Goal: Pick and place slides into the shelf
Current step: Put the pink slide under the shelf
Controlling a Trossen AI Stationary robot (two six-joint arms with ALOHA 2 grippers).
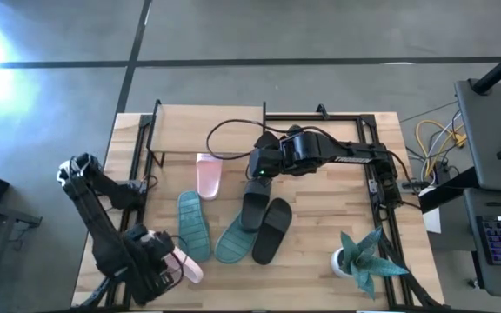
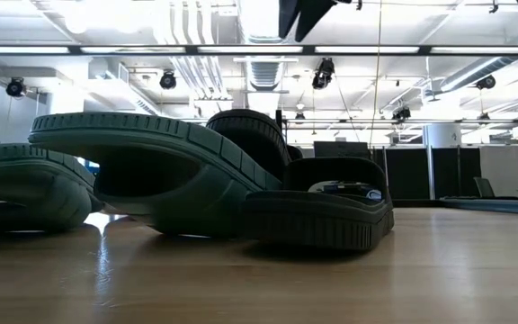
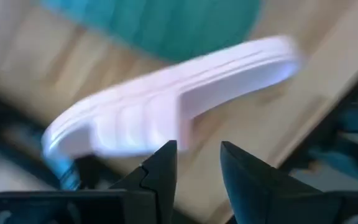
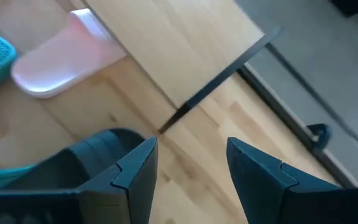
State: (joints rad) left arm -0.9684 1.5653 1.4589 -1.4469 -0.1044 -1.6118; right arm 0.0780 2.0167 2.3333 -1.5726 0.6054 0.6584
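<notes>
The right gripper [image 1: 252, 176] is hanging over the middle of the counter [image 1: 320, 226] with its fingers [image 4: 132, 171] spread apart, a black slide [image 1: 252, 207] lying just below them against a second black slide [image 1: 272, 229] and a ribbed teal slide [image 1: 234, 237]. The left gripper [image 1: 170, 265] is sitting at the counter's near left corner, fingers [image 3: 160, 171] parted and held above a pale pink slide [image 3: 166, 106]. Another teal slide [image 1: 192, 224] is lying nearby, while the second pink slide [image 1: 208, 176] is poking out from under the shelf [image 1: 207, 130], its light wooden board framed in thin black metal.
</notes>
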